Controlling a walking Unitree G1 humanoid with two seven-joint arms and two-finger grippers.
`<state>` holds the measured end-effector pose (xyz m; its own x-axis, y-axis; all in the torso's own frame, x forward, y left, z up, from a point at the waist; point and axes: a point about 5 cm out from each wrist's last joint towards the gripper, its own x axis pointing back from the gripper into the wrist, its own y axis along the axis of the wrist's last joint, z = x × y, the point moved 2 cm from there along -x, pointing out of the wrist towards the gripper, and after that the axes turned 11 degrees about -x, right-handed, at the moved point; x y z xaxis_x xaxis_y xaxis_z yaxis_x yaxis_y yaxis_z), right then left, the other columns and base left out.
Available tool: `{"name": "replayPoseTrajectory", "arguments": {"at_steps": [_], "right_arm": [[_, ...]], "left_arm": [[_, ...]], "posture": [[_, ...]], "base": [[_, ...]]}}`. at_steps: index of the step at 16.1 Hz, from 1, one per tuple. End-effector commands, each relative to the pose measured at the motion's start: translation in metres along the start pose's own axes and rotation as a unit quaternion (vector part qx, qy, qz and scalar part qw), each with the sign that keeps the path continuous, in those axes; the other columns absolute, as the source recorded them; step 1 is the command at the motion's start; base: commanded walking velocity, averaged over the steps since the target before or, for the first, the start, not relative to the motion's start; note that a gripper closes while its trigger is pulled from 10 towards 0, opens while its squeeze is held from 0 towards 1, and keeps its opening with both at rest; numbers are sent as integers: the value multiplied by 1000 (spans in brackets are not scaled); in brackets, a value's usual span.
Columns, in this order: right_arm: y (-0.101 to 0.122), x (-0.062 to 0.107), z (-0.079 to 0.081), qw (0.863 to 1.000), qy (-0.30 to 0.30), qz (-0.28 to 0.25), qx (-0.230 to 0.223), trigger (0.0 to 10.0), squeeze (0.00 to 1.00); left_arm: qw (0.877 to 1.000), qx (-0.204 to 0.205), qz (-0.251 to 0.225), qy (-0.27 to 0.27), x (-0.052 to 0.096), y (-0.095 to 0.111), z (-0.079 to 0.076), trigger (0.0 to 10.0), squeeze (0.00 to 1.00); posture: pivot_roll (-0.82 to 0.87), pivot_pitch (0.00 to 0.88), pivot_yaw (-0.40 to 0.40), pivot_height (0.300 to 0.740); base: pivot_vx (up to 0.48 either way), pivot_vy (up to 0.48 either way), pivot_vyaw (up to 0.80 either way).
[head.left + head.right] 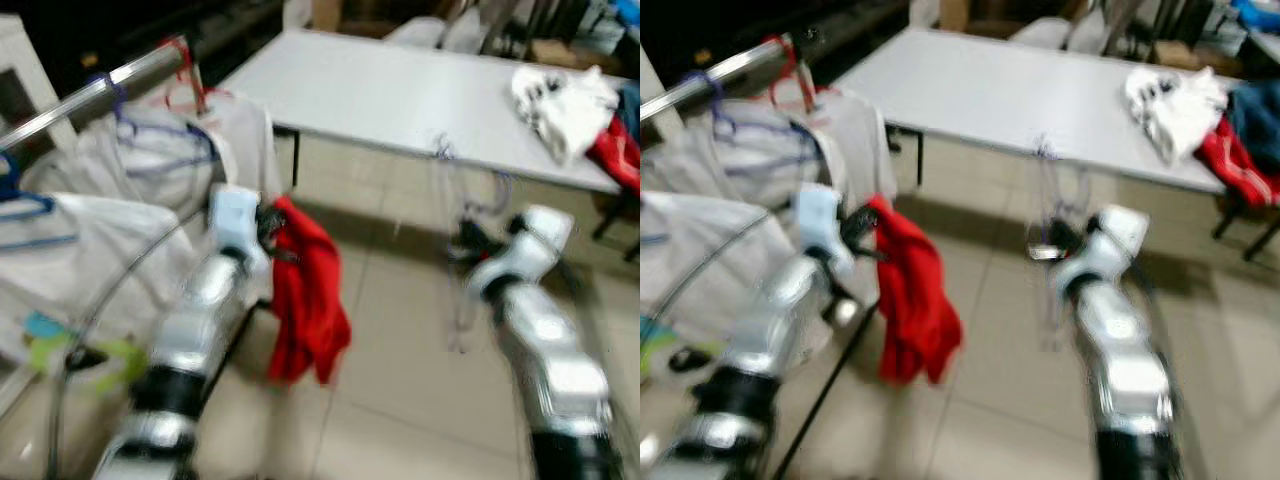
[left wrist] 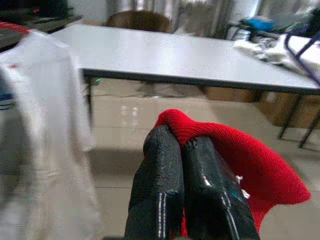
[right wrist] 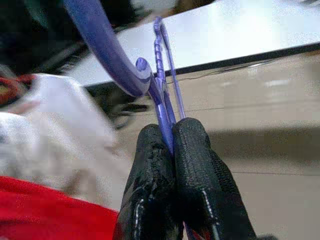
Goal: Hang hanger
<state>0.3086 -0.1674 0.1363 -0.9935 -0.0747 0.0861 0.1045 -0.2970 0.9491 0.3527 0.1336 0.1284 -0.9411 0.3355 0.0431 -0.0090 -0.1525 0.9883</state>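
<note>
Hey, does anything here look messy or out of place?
Yes. A pile of clothes, white and red, lies crumpled at the far end of the grey table instead of hanging on the rack. The left gripper pinches a bunched red garment, and the right gripper holds a bare purple hanger.

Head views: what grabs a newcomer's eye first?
The red garment, dangling bright from the left gripper beside the clothes rack of white shirts. Next, the purple hanger pinched in the right gripper, held up before the long white table.
</note>
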Motion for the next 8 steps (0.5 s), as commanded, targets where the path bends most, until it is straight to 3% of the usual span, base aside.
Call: {"name": "replayPoseTrajectory", "arguments": {"at_steps": [1, 5, 7, 8], "right_arm": [[6, 5, -17, 998, -49, -29, -11, 10000, 0], [0, 9, -15, 998, -54, -24, -8, 10000, 0], [4, 10, -9, 998, -43, -37, 16, 10000, 0], [8, 9, -7, 998, -39, -51, 7, 10000, 0]], "left_arm": [[999, -3, -27, -16, -5, 13, -10, 10000, 0], [999, -4, -27, -21, -4, 13, -13, 10000, 0], [999, -5, -28, -23, -2, 13, -14, 10000, 0], [999, -9, -29, -28, -2, 14, -15, 10000, 0]], "posture": [[-125, 0, -27, 740], [-120, 0, -34, 740], [-118, 0, -38, 740], [-116, 0, -39, 740]], "base": [[442, 0, 0], [441, 0, 0], [441, 0, 0], [439, 0, 0]]}}
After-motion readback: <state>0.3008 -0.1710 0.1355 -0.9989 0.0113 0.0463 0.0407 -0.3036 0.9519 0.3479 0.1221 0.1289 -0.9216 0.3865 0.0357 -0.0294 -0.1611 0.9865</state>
